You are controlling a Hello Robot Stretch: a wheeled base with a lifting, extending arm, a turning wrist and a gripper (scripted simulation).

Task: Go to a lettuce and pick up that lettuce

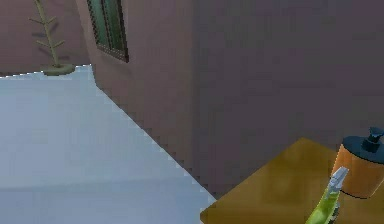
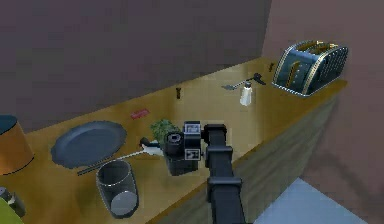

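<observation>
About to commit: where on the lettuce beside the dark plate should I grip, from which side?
Likely grip the lettuce across its low leafy clump, from the front edge of the counter where the fingers are; the plate flanks one side, the wall behind.

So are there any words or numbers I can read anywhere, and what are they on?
No words or numbers can be read.
White squares on the arm: black marks, too small to read.
Toaster: no lettering to make out.
Orange container: no label to make out.
</observation>
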